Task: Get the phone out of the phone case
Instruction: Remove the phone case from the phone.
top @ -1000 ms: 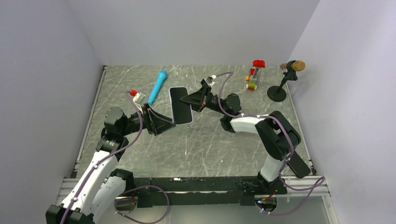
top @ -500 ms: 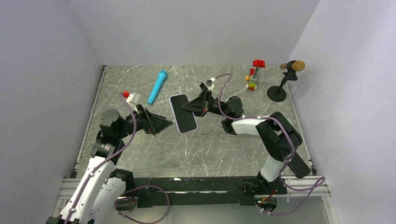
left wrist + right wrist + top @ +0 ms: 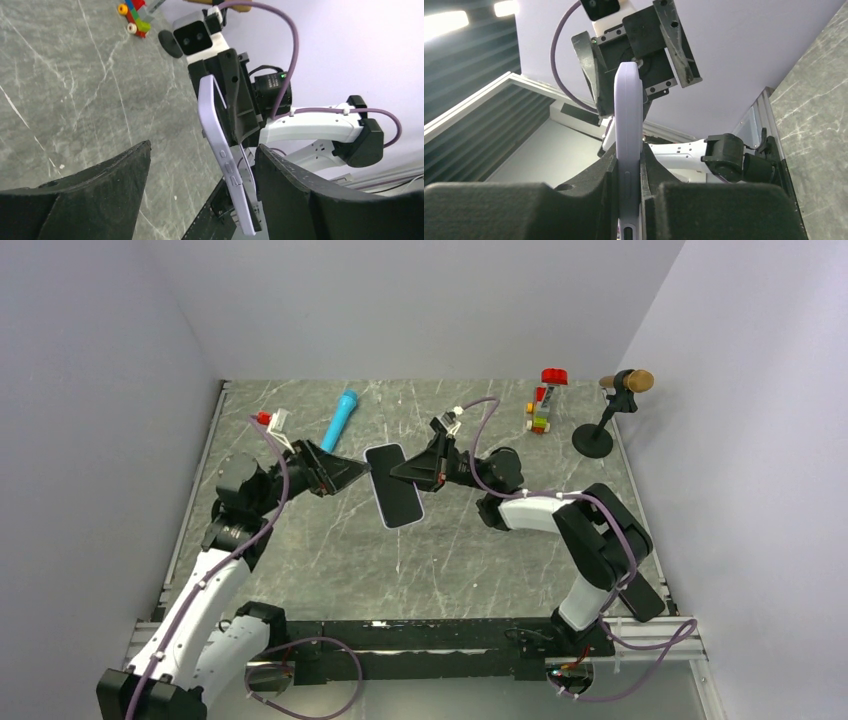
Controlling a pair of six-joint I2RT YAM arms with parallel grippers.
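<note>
Lilac-grey phone case (image 3: 212,125) sits pinched in the right pincer (image 3: 404,472), left pincer (image 3: 362,470) spread beside it

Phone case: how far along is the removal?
Done: the phone case, phone inside, is off the table, clamped edgewise in the right gripper. In hand: the open left gripper straddles it. Left: grip and pull the phone out.
</note>
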